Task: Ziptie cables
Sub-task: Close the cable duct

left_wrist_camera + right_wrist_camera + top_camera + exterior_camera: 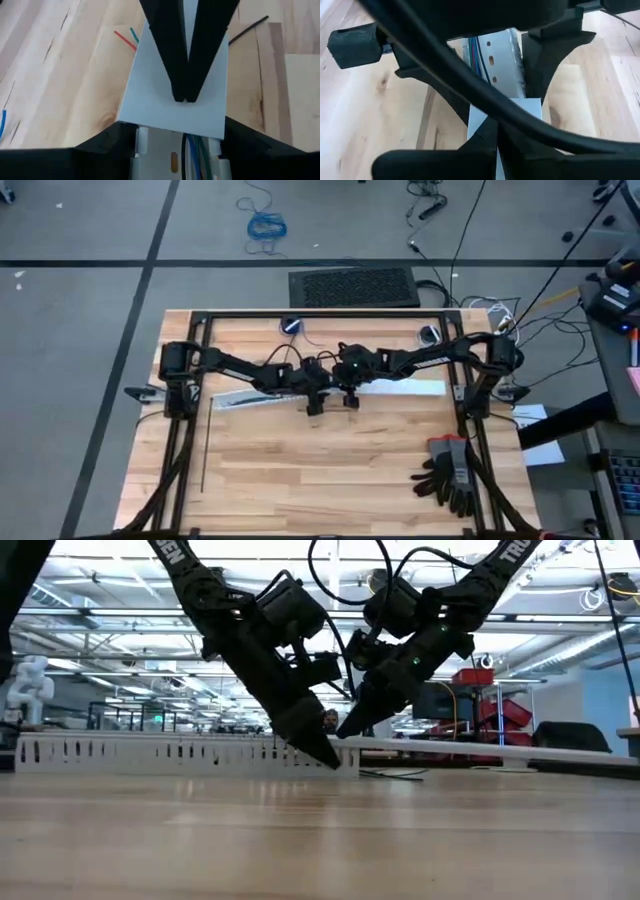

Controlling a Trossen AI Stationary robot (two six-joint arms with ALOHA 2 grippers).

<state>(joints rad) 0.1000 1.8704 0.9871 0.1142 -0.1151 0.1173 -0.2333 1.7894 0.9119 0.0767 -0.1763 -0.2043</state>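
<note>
Both dark grippers meet at the centre of the high view over the white slotted plastic duct (262, 394) and its flat white cover strip (405, 388). The left gripper (314, 408) and right gripper (183, 97) press narrow fingertips on the cover, gripping nothing. The thin blue and green cables (192, 152) lie inside the duct; one thin black ziptie (205, 448) rests at the frame's lower left.

A robotics lab: wooden workbench (330, 470), grey floor with loose cables (265, 225), a white robot (28, 685) behind.
</note>
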